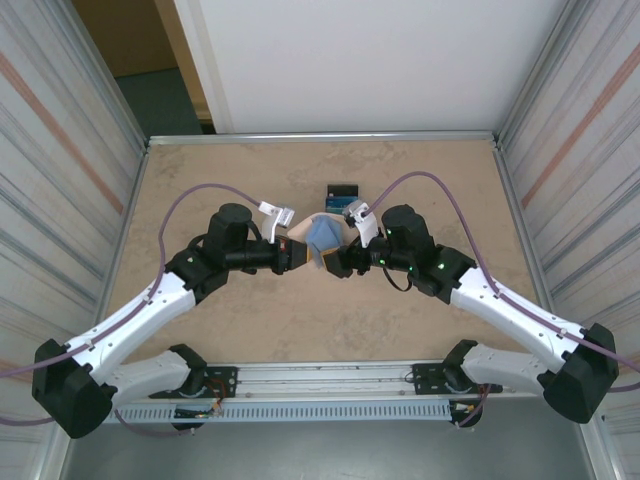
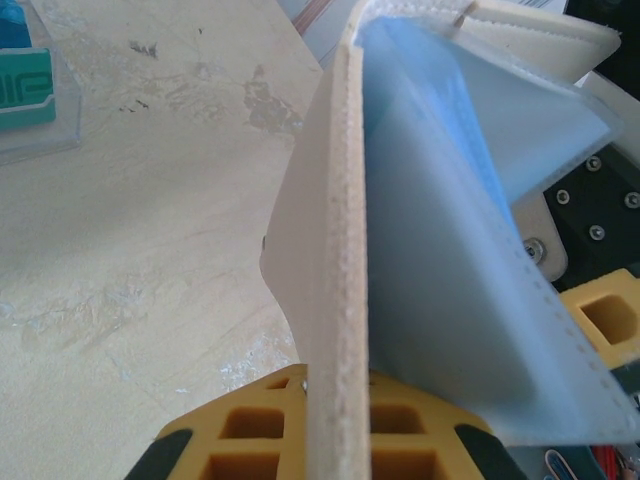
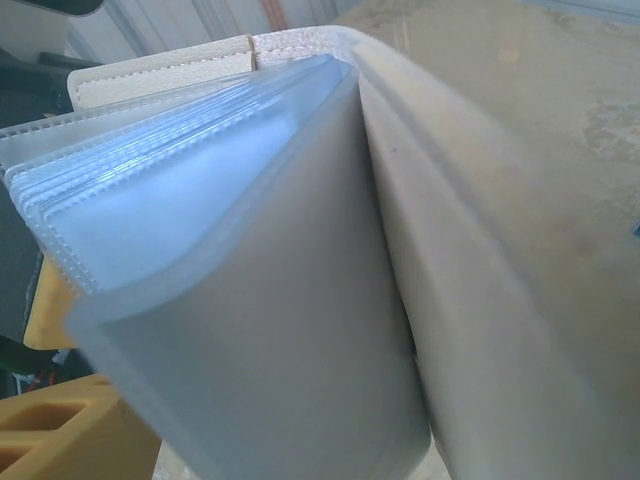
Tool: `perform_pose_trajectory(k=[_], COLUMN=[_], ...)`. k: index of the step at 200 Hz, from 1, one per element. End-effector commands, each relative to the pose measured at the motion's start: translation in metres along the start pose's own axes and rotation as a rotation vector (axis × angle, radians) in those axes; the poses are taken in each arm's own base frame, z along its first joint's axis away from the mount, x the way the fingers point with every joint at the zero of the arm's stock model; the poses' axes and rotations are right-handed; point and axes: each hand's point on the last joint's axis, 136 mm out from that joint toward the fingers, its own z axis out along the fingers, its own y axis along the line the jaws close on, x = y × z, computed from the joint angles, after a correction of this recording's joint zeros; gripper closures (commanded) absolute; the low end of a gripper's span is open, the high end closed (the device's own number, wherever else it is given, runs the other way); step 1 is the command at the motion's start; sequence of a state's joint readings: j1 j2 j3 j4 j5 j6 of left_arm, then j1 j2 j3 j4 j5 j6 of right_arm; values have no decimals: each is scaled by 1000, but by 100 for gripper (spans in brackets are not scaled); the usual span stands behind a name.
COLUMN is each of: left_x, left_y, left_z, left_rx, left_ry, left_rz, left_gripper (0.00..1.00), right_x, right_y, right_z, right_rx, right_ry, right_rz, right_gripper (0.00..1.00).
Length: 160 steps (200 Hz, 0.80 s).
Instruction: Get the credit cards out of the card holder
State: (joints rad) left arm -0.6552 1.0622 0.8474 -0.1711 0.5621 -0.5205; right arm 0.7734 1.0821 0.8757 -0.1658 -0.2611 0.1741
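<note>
Left hand clamped on tan cover of card holder, cover edge pinched between yellow fingers. Card holder spread open just ahead of left hand, pale blue clear sleeves fanned toward right hand. Right hand close against sleeves, jaws apart, not yet gripping. Credit cards on desk beyond both hands, apart from card holder.

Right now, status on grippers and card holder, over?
Left gripper shut on card holder, tan cover. Right gripper at its blue sleeves, not yet gripping. Credit cards on table behind. Nothing in the way.
</note>
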Motion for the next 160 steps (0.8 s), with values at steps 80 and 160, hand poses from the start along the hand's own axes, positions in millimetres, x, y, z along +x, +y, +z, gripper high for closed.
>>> perform_pose_trajectory(k=[80,160], left_x=[-4,-7], left_y=[-12,-11], left_z=[-2,-3], left_rx=[63,84], left_ry=[-1,-15], left_rz=[36,20], left_gripper=[100,100], right_x=[-22,-21], right_y=[-11,-19], right_z=[-21,-31], right_rx=[2,6], right_ry=[-117,-148], right_rz=[67,111], right_gripper=[42,50])
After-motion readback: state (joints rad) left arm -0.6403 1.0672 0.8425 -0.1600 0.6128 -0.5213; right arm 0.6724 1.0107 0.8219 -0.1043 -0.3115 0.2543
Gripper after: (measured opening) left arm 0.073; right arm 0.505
